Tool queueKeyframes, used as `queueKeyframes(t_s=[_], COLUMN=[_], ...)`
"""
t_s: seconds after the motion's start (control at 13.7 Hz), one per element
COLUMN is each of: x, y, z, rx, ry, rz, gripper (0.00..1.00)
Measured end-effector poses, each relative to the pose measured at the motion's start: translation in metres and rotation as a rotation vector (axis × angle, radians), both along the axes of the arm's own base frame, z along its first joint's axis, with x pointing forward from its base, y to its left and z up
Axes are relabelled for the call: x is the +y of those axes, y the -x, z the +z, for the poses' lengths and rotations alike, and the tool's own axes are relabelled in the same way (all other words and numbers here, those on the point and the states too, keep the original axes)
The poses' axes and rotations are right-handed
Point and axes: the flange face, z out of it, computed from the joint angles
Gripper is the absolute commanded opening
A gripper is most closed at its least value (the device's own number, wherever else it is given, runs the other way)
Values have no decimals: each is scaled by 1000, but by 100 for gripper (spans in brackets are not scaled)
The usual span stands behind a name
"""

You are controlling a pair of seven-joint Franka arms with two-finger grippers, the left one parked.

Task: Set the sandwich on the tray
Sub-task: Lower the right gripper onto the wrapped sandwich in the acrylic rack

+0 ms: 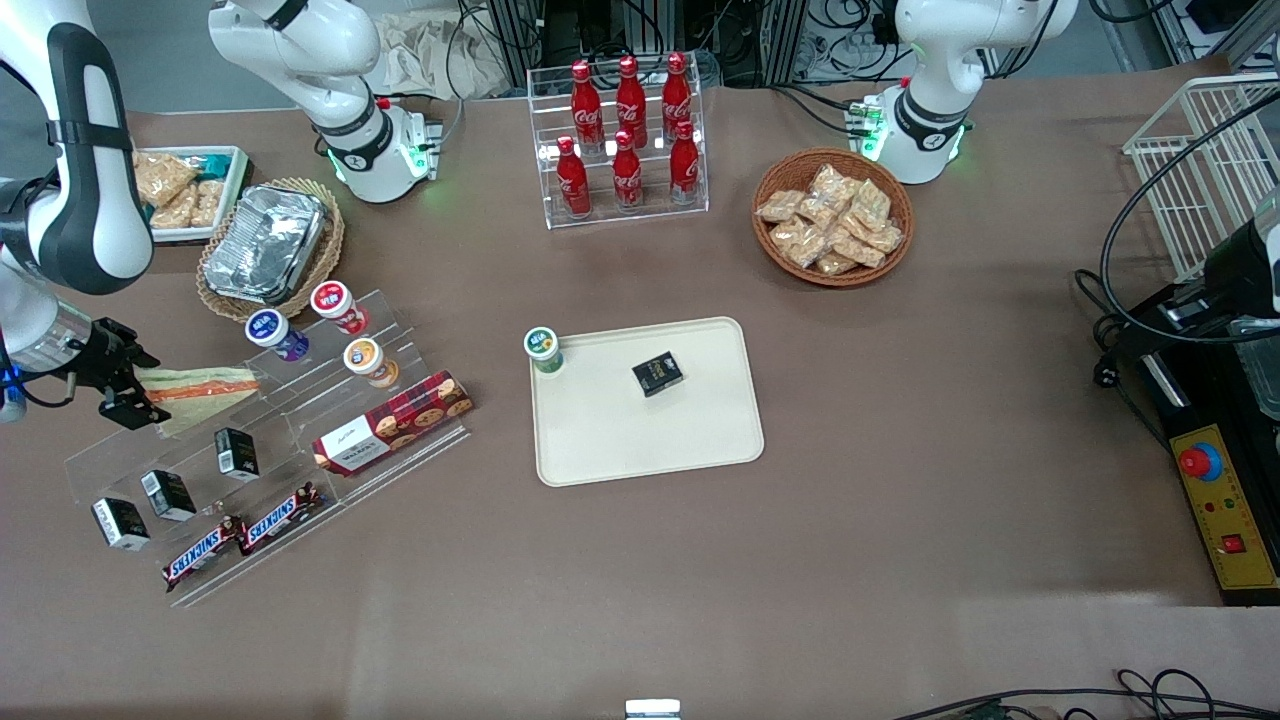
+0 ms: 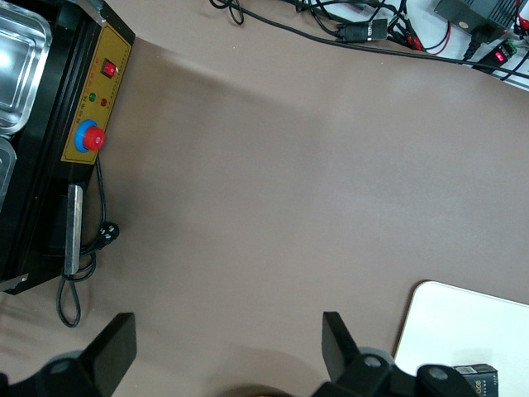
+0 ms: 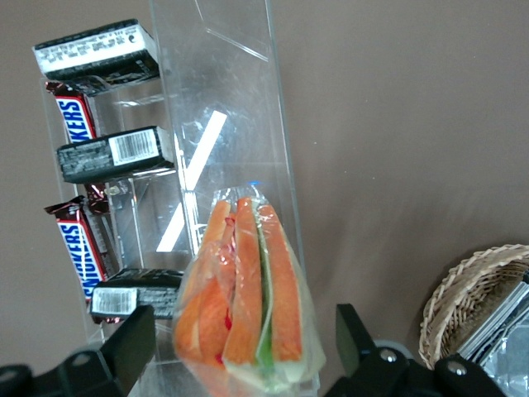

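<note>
At the working arm's end of the counter (image 1: 900,480), the sandwich (image 1: 200,385) lies on the upper step of a clear acrylic stand (image 1: 290,425), with the hand (image 1: 125,395) poised at its end farthest from the tray (image 1: 620,440). The wrist view shows the fingers (image 3: 136,335) spread, one on each side of the wrapped wedge, with a gap on both sides, so nothing is pinched yet. To do this step well, the hand should probably centre on the wedge so that both fingers meet the bread faces at the same time. It should close gently, because the wrap looks slippery and the filling soft, and a hard squeeze could crush it or push it out. The lift should go straight up before any sideways travel, since the small cups (image 1: 363,357) stand just beside the sandwich and the black boxes (image 1: 236,450) sit on the steps nearer the front camera. The tray lies well apart, toward the middle of the counter. It already carries a green-lidded cup (image 1: 541,348) at one corner and a small black box (image 1: 657,373), so the bare stretch nearer the front camera looks the safest landing spot.
</note>
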Motion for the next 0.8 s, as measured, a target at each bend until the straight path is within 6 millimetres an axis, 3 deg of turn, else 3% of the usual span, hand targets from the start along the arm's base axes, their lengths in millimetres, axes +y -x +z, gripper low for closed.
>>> queueKeyframes(t_s=[0.29,0.44,0.58,0.73,0.8], x=[1,2,2,4,5], y=[3,4,4,3,2], z=[-22,-28,-29,-29,-28], rx=[-9,-9,-11,-12,-13], ry=[5,5,6,6,7], rz=[1,1,2,9,19], gripper=[92,80,56,3,0])
